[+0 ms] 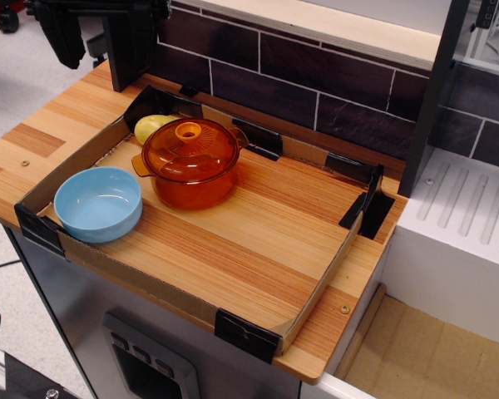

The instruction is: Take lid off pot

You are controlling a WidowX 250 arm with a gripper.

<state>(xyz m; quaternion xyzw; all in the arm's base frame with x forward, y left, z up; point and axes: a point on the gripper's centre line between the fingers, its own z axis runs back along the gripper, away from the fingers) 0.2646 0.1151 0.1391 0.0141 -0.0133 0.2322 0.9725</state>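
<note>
Sitting toward the rear left part of the desk [258, 249], the pot [193, 184] is a deep, round, amber-orange glass vessel, upright on the striped wooden surface. The lid [190, 150] rests closed on its rim, shallow-domed and of the same translucent amber, with a small ring-shaped orange knob [189, 130] at its centre. One small side handle shows at the pot's left, and another at its right rear.

Just beside the pot, toward the left edge of the desk, stands a light-blue bowl [98, 204], upright and holding nothing that can be seen; whether it touches the pot cannot be told. Behind the pot, in the rear left corner, a yellow rounded object [152, 127] is partly hidden by the lid.

A low cardboard wall [154, 287] fastened with black tape at its corners frames the desk's working area, running along the front, left, right and rear edges. A dark tiled wall [316, 79] rises behind the rear edge.

Above the rear left corner, a dark piece of the robot arm [125, 33] hangs well apart from the pot and lid. The claw [66, 37] seems to be the dark shape at the top left, cut off by the frame, and it is open.
</note>
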